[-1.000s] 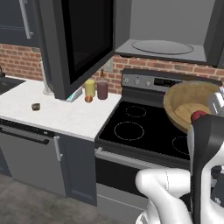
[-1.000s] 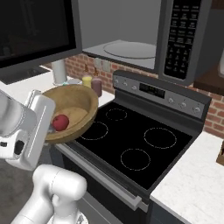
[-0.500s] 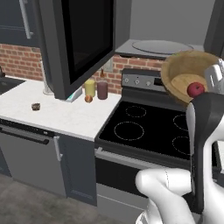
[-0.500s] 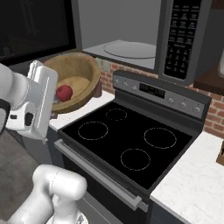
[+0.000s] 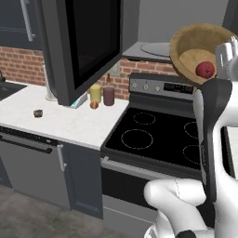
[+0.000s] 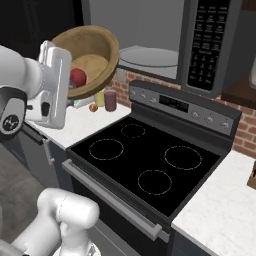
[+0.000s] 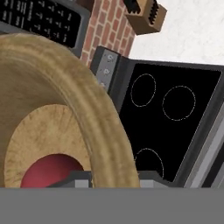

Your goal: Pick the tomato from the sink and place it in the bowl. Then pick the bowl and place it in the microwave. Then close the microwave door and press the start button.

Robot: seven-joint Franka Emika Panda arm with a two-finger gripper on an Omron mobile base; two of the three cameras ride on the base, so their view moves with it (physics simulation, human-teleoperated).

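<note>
My gripper (image 6: 69, 86) is shut on the rim of the wooden bowl (image 6: 95, 50), which hangs tilted high above the stove's left side. The red tomato (image 6: 77, 77) rests low inside the bowl, against the wall nearest my hand. In the left base view the bowl (image 5: 195, 44) with the tomato (image 5: 205, 69) sits just in front of the open microwave (image 5: 153, 23) and its glass turntable (image 5: 155, 49). The microwave door (image 5: 88, 42) stands swung open to the left. In the hand view the bowl rim (image 7: 103, 127) runs between my fingers, with the tomato (image 7: 46, 175) beside it.
The black stove (image 6: 145, 160) lies below the bowl. A yellow bottle (image 5: 95, 93), a dark red bottle (image 5: 109, 95) and a small orange-brown ball (image 5: 94, 105) stand on the white counter (image 5: 60, 121). The microwave's button panel (image 6: 206, 45) is at the right. A knife block (image 7: 146, 15) sits beyond the stove.
The bowl with the tomato has risen from just above the stove to the height of the microwave opening and tipped more steeply. The grip has held.
</note>
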